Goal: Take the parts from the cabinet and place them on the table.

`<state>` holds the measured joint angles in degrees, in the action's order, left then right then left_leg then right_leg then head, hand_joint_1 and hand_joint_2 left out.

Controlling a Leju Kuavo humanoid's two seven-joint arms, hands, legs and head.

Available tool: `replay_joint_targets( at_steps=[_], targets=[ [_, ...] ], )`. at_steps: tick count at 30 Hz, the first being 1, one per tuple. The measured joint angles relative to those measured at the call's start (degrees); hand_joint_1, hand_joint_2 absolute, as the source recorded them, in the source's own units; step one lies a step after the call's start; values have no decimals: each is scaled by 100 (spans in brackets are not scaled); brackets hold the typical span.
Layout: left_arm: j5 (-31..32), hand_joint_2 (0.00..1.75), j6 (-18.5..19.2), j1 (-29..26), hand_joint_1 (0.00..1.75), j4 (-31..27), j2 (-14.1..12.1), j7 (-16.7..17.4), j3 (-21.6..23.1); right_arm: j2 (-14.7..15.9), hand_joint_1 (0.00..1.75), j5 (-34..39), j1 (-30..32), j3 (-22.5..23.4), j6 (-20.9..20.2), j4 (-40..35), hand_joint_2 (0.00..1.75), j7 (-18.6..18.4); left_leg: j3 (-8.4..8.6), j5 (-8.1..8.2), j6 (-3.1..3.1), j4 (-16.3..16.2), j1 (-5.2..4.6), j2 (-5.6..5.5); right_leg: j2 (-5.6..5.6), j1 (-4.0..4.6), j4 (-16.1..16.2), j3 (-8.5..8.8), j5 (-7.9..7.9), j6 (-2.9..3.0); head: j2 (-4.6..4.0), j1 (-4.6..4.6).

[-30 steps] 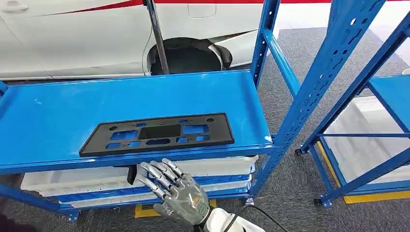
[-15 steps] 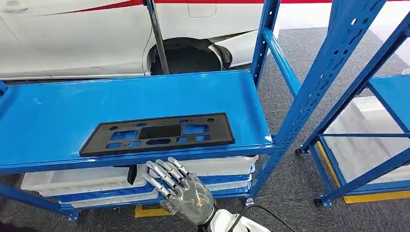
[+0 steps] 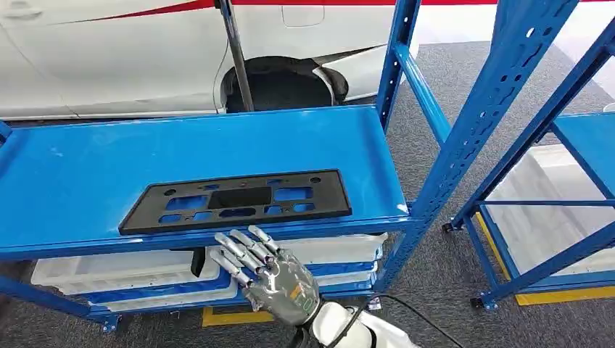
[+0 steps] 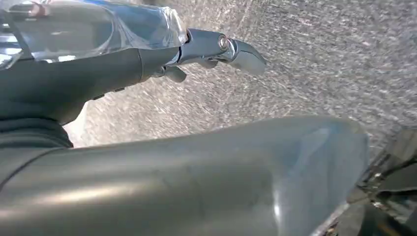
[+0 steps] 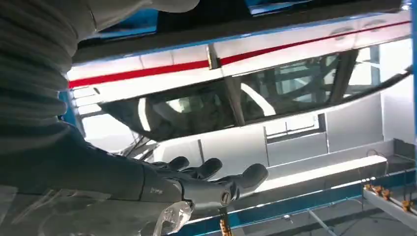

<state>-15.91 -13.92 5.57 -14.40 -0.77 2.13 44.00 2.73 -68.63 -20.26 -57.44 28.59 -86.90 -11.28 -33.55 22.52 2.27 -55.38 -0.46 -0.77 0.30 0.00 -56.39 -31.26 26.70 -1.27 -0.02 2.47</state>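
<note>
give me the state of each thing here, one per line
black plate: lying flat on the blue shelf, near its front edge, untouched
right hand: holds nothing, fingers spread, just below the shelf's front edge
left hand: holds nothing, hanging over grey carpet
white trays: stacked on the lower shelf

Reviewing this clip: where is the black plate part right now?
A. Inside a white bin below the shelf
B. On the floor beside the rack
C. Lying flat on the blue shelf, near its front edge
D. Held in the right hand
C. The black plate part lies flat on the blue shelf, just behind its front edge, while the right hand is below that edge, fingers spread and holding nothing.
</note>
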Motion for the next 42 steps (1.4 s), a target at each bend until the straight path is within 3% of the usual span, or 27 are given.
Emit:
replay_joint_targets(
  at_steps=[5,11,19,42],
  targets=[
    [26,0,15,35,0,0,-4,94,-4,31,0,-289,-273,11,-98,155,175,-271,0,0,0,0,0,0,0,-1,0,0,0,0,0,0],
    [144,0,94,104,0,0,-61,323,4,24,0,-359,-581,39,-18,581,175,-315,-1,-1,0,-1,-2,-2,-2,-3,0,1,-1,0,2,0],
    [-59,0,85,219,0,0,-131,146,4,-72,0,-286,-747,39,28,984,175,-243,-1,-2,0,-1,-2,-1,-2,-1,-1,-1,-4,3,0,0],
    [-98,0,90,179,0,0,-149,148,4,-420,0,-103,-890,39,65,1554,175,-164,-2,-2,-1,-1,-2,-1,-1,-2,-1,-1,-4,3,0,0]
  ],
)
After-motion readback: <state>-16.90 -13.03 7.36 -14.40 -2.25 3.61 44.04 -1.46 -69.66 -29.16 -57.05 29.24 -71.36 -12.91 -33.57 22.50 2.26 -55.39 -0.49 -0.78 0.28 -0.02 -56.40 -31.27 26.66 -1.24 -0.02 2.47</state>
